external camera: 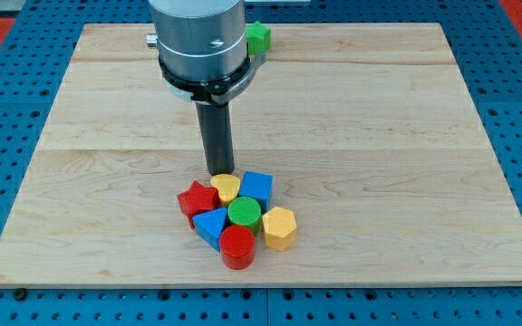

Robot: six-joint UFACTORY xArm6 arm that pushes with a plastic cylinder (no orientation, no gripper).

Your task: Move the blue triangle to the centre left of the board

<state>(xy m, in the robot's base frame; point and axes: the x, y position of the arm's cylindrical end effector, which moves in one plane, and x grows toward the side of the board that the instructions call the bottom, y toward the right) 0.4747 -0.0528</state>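
Observation:
The blue triangle [211,224] lies in a tight cluster of blocks at the bottom middle of the wooden board [379,136]. It touches the red star [196,198] above left, the green cylinder [244,214] on its right and the red cylinder [237,246] below right. My tip [218,172] stands just above the cluster, right behind the yellow heart [227,186], a short way above the blue triangle.
A blue cube [257,186] and a yellow hexagon [279,226] sit on the cluster's right side. A green block [258,37] lies at the board's top edge, partly hidden behind the arm's grey body [198,41].

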